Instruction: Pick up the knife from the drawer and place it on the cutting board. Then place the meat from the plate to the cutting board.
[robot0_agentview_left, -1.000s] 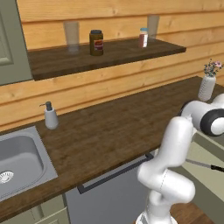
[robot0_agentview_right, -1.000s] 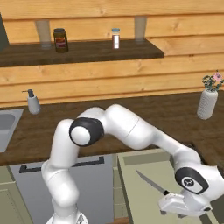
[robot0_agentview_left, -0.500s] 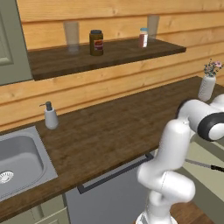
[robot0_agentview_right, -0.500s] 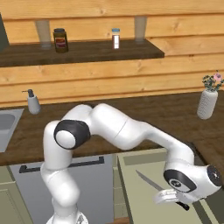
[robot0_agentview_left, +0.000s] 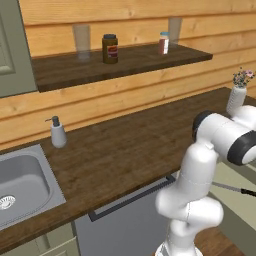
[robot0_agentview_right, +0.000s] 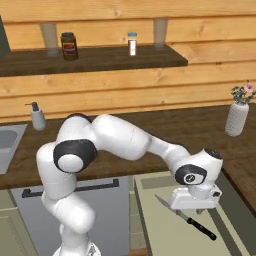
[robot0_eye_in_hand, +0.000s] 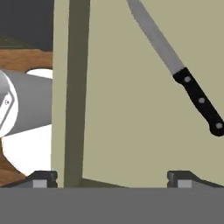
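Observation:
The drawer (robot0_agentview_right: 160, 225) stands pulled out at the lower right, a pale beige-green shallow box. In it lies the knife (robot0_agentview_right: 188, 220), its silver blade toward the cabinet and its black handle toward the front. My gripper (robot0_agentview_right: 195, 208) hovers just above the blade end, open and holding nothing. In the hand view the knife (robot0_eye_in_hand: 175, 65) runs slantwise at the upper right, apart from both fingertips (robot0_eye_in_hand: 41, 177), and the drawer wall (robot0_eye_in_hand: 76, 87) crosses between them. The left base view catches the knife (robot0_agentview_left: 231, 189) past my arm. The cutting board, plate and meat are out of view.
A white vase with flowers (robot0_agentview_right: 236, 117) stands on the dark wooden counter (robot0_agentview_right: 190, 130) behind the drawer. A soap dispenser (robot0_agentview_left: 58, 134) and sink (robot0_agentview_left: 20, 180) are at the left. A grey panel with a dark bar handle (robot0_agentview_right: 100, 200) is beside the drawer. A shelf (robot0_agentview_right: 100, 57) holds a jar and glasses.
My hand has moved up and back over the drawer, toward the knife's blade end, while the elbow swung left. The knife has not moved.

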